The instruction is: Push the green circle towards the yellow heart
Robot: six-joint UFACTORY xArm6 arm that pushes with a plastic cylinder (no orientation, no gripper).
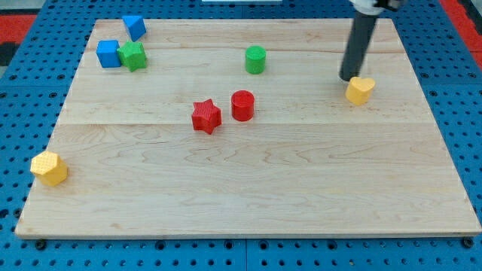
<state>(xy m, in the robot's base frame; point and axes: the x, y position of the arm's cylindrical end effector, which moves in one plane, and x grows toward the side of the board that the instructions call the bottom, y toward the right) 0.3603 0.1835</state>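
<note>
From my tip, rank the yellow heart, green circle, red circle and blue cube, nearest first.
Measured from my tip:
1. Yellow heart, right beside it, at the view's right.
2. Green circle, top centre.
3. Red circle, middle.
4. Blue cube, top left.

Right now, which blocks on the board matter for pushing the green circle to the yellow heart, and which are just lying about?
In the job: green circle; yellow heart; my tip, just left of the heart, far right of the circle.

Lying about: red star; red cylinder; green star; two blue blocks; yellow hexagon.
</note>
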